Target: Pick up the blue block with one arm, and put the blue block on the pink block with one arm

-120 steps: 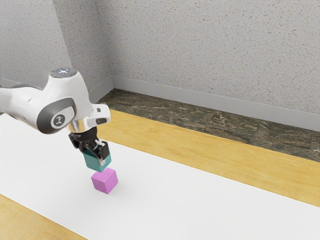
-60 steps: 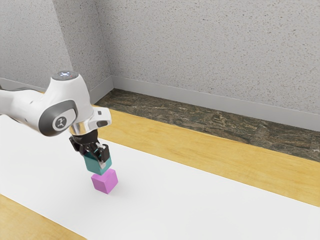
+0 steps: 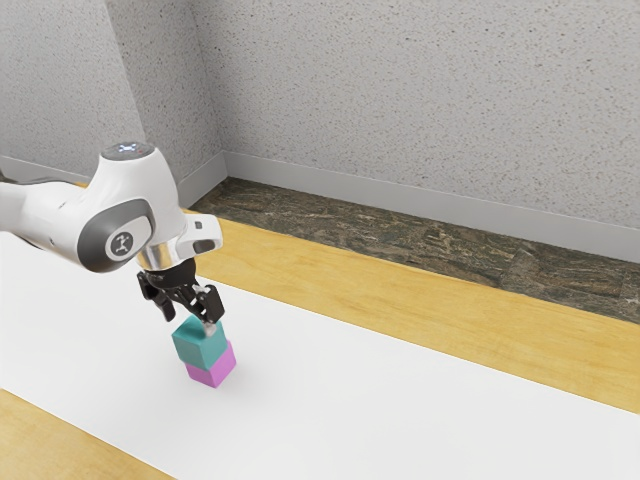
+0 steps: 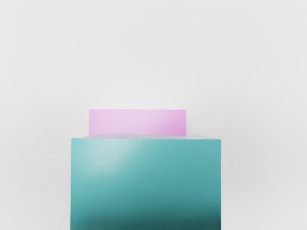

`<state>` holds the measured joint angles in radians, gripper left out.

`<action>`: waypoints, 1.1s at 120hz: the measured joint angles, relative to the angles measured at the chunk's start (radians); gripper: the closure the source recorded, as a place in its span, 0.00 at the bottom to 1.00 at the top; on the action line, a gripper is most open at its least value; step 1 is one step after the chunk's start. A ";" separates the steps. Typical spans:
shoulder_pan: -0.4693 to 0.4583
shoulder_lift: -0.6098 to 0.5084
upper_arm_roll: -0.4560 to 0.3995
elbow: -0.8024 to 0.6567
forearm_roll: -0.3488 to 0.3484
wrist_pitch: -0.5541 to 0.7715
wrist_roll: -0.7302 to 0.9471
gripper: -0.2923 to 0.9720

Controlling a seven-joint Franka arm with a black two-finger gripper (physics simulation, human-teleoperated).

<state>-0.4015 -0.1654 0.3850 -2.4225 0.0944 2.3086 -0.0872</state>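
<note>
The blue-green block [image 3: 196,344] rests on top of the pink block [image 3: 214,373] on the white table surface [image 3: 400,410], toward the exterior view's left. My gripper [image 3: 192,318] hovers just above the stacked block, with its black fingers [image 3: 212,316] spread open and holding nothing. In the wrist view the blue-green block [image 4: 145,184] lies right under my hand, and a strip of the pink block [image 4: 137,122] shows beyond its top edge.
A wooden band [image 3: 420,300] runs along the far side of the white surface, with a dark stone floor [image 3: 450,245] and grey walls behind it. Another wooden strip [image 3: 50,440] lies at the near left corner.
My hand lowered the blue-green block onto the pink block. The fingers then spread apart and let it go, and the block now rests there on its own.
</note>
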 joint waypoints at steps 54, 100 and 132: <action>0.002 -0.081 0.004 0.027 -0.014 -0.044 0.006 0.24; 0.003 -0.152 -0.003 0.176 -0.008 -0.299 0.008 0.23; 0.003 -0.150 0.001 0.265 -0.009 -0.390 0.009 0.23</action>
<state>-0.3987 -0.3155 0.3859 -2.1570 0.0852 1.9190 -0.0782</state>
